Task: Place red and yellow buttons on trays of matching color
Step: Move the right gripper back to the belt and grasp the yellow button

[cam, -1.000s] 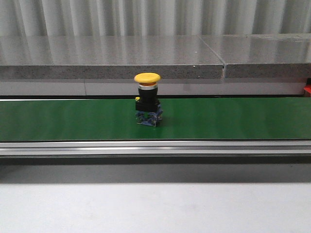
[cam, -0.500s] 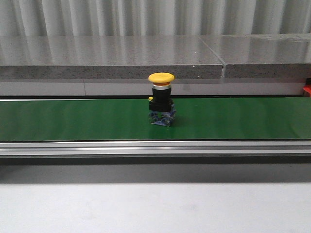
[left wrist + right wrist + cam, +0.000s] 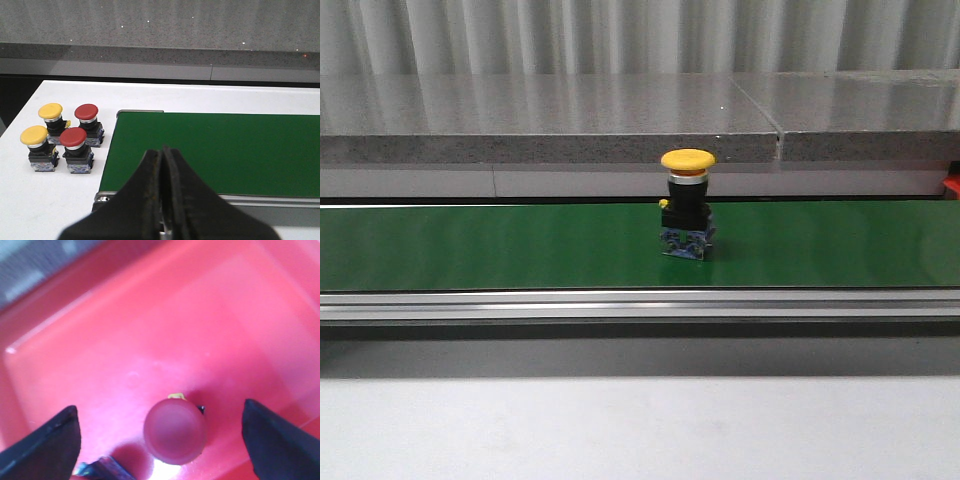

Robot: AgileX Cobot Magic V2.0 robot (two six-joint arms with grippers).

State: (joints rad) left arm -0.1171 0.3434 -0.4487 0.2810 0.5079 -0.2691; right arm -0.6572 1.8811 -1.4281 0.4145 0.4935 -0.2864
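My left gripper (image 3: 164, 200) shows at the bottom centre of its wrist view as two matt black fingers (image 3: 142, 200), broad at the base and tapering to narrow tips, with a slightly rough, worn-looking surface along their inner edges. My right gripper (image 3: 160, 435) shows only as two dark, wedge-shaped fingers (image 3: 45, 447) at the lower left and lower right corners, blurred and without visible markings.

Yellow button (image 3: 687, 203) further right now
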